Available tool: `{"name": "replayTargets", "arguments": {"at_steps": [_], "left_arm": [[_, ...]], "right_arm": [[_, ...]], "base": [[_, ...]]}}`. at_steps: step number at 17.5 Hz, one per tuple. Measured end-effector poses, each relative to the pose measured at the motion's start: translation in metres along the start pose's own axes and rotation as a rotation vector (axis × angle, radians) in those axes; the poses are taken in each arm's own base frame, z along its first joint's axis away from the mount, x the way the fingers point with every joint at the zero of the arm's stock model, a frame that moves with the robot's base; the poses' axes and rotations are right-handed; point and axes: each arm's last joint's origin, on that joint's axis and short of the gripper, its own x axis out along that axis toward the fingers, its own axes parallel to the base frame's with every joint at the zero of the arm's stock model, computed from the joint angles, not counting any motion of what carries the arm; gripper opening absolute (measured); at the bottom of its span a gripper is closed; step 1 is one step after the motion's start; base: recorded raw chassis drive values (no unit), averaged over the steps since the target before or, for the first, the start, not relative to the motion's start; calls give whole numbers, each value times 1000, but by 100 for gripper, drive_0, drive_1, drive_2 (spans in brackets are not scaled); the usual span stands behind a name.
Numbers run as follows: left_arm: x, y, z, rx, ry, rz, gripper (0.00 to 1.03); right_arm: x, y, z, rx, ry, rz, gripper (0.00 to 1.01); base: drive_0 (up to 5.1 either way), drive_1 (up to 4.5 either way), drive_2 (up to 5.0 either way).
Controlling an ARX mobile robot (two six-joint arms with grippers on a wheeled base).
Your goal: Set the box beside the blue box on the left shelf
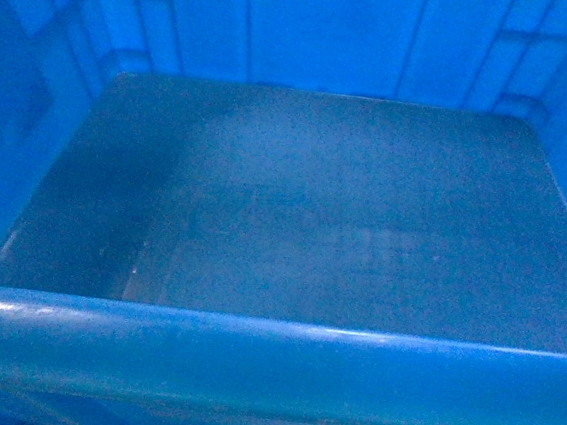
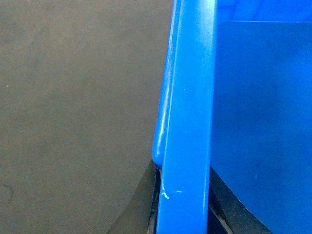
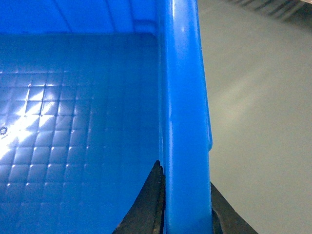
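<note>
On the left rim: my left gripper (image 2: 183,214) straddles the thick rolled edge of the box (image 2: 187,122), one dark finger (image 2: 139,207) outside the wall and the other (image 2: 229,209) inside, jaws clamped on the rim as far as I can see.
Left arm pose: I see only the finger bases at the bottom of the left wrist view; the rim runs up and away from them, leaning slightly right.
Left surroundings: a dull grey-brown floor (image 2: 73,107) fills everything outside the wall.
Box position: it fills my head view, its near rim (image 1: 269,367) lying across the bottom of the frame, so it sits right in front of the camera, gripped at both side edges.
Box contents: I see only the flat darker floor (image 1: 294,204) with faint reflections, and ribbed walls rising on three sides.
Box floor from the right: a moulded grid pattern (image 3: 63,122) catches the light.
Right arm pose: my right gripper (image 3: 185,209) mirrors the left, fingers either side of the right rim (image 3: 183,97), jaws closed on it.
Right surroundings: pale grey floor (image 3: 258,122); a blurred light strip at the top corner I cannot identify.
Shelf: I cannot tell where it is from these views.
</note>
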Motion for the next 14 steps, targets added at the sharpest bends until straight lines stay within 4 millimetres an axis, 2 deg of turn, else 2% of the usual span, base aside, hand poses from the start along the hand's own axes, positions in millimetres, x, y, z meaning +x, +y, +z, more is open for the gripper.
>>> {"name": "replayTargets", "arguments": {"at_steps": [14], "left_arm": [[0,0,0,-1,-1,-1,14]], "right_arm": [[0,0,0,0,0,0,10]], "base": [[-166,-166,-166]]}}
